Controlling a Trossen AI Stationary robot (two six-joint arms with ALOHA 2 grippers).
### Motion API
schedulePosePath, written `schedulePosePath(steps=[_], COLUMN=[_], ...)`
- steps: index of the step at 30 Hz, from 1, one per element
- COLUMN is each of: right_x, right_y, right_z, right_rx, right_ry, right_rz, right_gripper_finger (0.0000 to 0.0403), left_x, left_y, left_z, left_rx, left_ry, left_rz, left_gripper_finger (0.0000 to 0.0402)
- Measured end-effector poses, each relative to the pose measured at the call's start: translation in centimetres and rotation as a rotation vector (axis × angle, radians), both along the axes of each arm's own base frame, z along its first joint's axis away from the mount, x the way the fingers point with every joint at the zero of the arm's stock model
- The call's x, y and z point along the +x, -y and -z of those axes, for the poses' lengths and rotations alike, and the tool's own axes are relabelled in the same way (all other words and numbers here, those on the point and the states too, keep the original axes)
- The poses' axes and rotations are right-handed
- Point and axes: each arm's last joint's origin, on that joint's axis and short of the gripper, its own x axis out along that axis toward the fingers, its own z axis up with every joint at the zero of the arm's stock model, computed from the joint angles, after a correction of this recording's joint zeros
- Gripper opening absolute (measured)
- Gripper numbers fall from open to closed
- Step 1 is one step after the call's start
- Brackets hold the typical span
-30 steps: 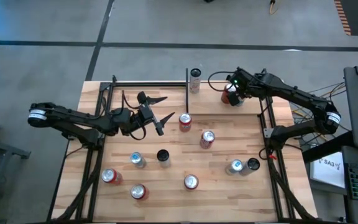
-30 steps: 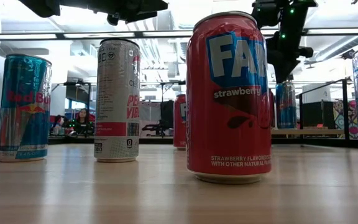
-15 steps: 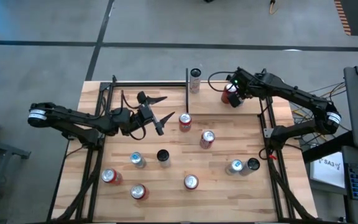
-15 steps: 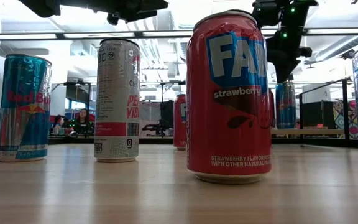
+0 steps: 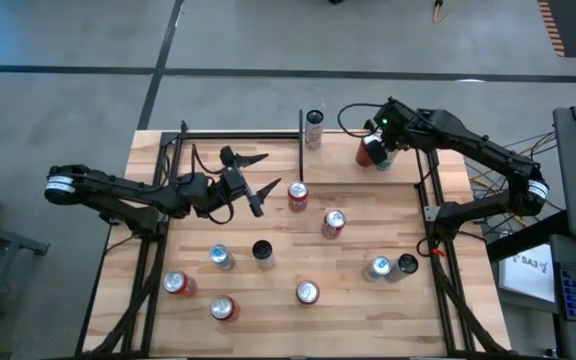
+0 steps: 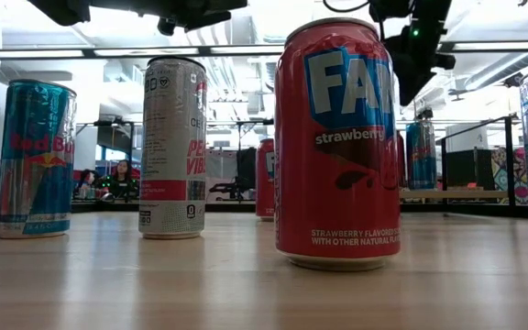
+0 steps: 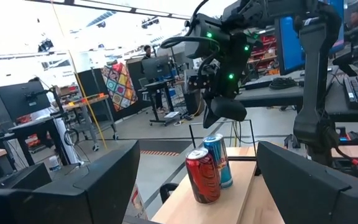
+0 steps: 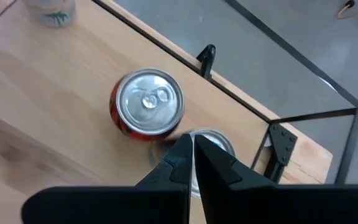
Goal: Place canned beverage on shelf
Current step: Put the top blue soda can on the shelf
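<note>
Fingers of the right gripper (image 8: 190, 163) are pressed together with nothing between them, their tips pointing down over two cans standing side by side on the shelf (image 5: 408, 172), the light board at the far right corner of the table. Directly under the tips, seen from that wrist, is a silver-topped can (image 8: 211, 144), mostly hidden by the fingers, and touching it or just beside it is a red can (image 8: 146, 106) with its pull tab facing up. From the left wrist the same pair shows as a red can and a blue can (image 7: 219, 160) upright on the board, with the right gripper hanging just above them and apart from both. In the high view the right gripper (image 5: 379, 146) sits over the red can top near the shelf's middle, and a tall white can (image 5: 314, 128) stands near the black post further left. The left gripper (image 5: 249, 182) hovers over the left middle of the wooden tabletop (image 5: 368, 300), its fingers spread wide and empty. Other cans stand scattered across the tabletop, among them a strawberry soda can (image 6: 337, 147) closest to the low camera.
</note>
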Motion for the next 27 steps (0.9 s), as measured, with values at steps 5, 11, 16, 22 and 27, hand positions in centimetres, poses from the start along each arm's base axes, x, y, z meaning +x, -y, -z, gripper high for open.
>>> schedulePosePath(steps=[5,11,16,22,27], right_x=[-0.1,-0.5,-1.0,-0.6,0.2], right_y=[-0.1,-0.4,-0.8,-0.5,0.0], right_z=[-0.2,0.0,0.3,0.4,0.5], right_rx=[0.012,0.047,0.097,0.070,0.024], right_ry=[0.012,-0.005,-0.044,0.003,0.074], right_rz=[0.031,0.070,0.114,0.124,0.116], right_gripper_finger=[0.0009,0.0009,0.0009,0.0009,0.0009], left_x=[0.0,-0.1,0.0,0.0,0.0], left_y=[0.0,0.0,0.0,0.0,0.0], left_z=[-0.2,-0.3,-0.2,-0.1,-0.1], left_rx=[-0.013,-0.013,-0.010,-0.009,-0.011], left_ry=[0.025,0.037,0.026,0.023,0.024], left_rz=[0.002,0.002,0.002,0.002,0.002], left_gripper_finger=[0.0311,0.0311,0.0311,0.0311,0.0311])
